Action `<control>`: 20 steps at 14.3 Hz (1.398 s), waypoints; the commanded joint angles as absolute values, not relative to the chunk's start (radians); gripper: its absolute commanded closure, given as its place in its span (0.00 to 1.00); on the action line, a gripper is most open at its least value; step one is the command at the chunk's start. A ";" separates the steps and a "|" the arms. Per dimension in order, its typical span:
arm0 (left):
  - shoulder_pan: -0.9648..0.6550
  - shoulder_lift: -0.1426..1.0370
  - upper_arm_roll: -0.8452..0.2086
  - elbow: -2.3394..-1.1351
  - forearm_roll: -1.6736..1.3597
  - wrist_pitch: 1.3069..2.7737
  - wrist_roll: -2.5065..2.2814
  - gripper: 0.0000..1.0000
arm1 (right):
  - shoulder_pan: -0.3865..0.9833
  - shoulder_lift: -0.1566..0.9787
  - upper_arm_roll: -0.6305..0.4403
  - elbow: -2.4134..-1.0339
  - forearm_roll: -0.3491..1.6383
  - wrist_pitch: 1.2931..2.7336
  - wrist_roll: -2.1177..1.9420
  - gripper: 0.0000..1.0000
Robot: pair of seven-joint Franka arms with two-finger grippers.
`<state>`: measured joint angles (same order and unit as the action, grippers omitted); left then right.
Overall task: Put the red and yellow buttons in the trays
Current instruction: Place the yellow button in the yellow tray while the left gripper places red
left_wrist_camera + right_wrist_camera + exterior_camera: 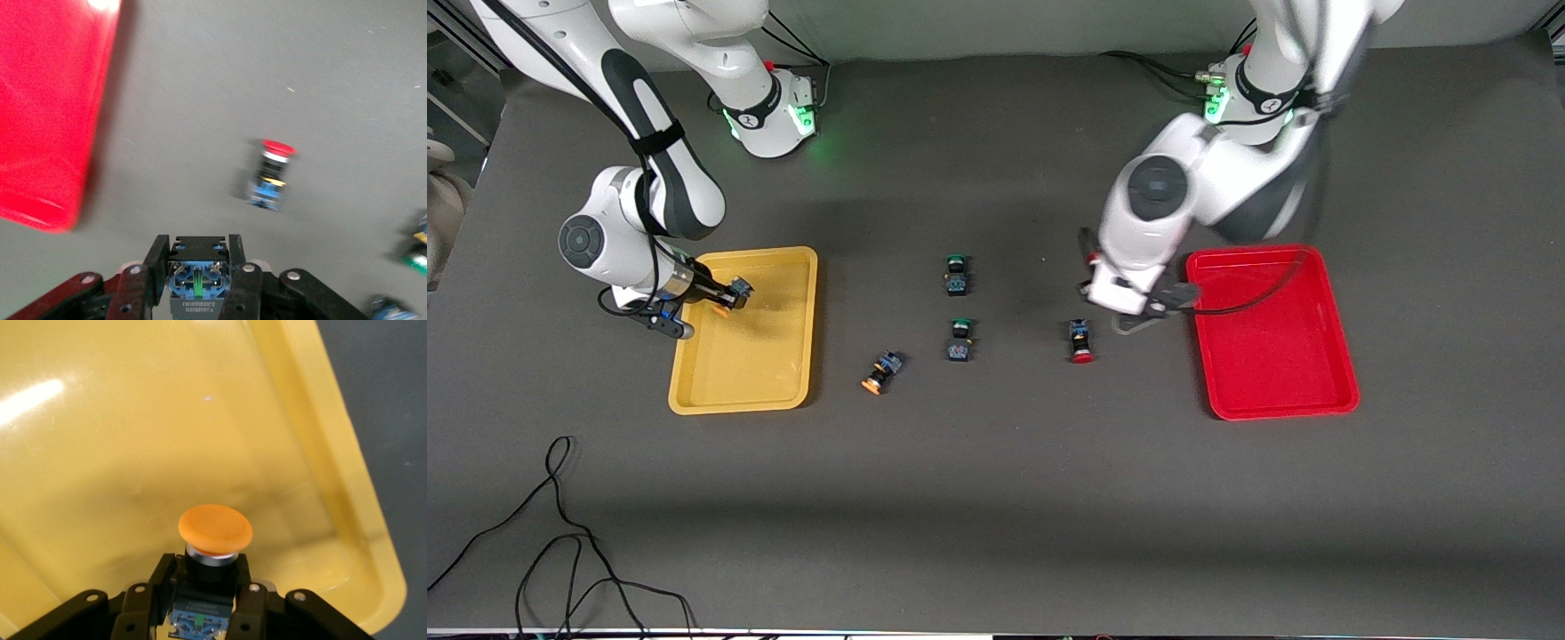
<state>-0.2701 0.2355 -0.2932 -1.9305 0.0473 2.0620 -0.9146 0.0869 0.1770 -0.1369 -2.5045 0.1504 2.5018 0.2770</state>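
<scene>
The red tray [1276, 356] lay empty beside the left gripper [1149, 307], clamped on a button [198, 280] that could drop short of the rim, while over the yellow tray [783, 267] the right gripper [727, 296] pinched an orange-capped button [215, 528] that might bounce out.
</scene>
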 commanded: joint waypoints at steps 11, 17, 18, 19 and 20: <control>0.089 0.314 -0.291 -2.229 0.106 2.440 -0.287 0.97 | 0.115 0.159 0.090 -2.124 0.213 2.231 0.611 0.00; 0.106 0.371 -0.291 -2.181 0.152 2.468 -0.293 0.01 | 0.120 0.352 0.281 -1.991 0.164 2.366 0.913 0.00; 0.106 0.361 -0.291 -2.171 0.152 2.459 -0.299 0.00 | 0.130 0.391 0.281 -1.990 0.140 2.412 0.914 0.00; 0.106 0.339 -0.293 -2.158 0.150 2.427 -0.304 0.00 | 0.136 0.431 0.281 -1.990 0.118 2.466 0.923 0.00; 0.106 0.316 -0.295 -2.131 0.150 2.368 -0.307 0.00 | 0.137 0.464 0.281 -1.990 0.098 2.512 0.931 0.00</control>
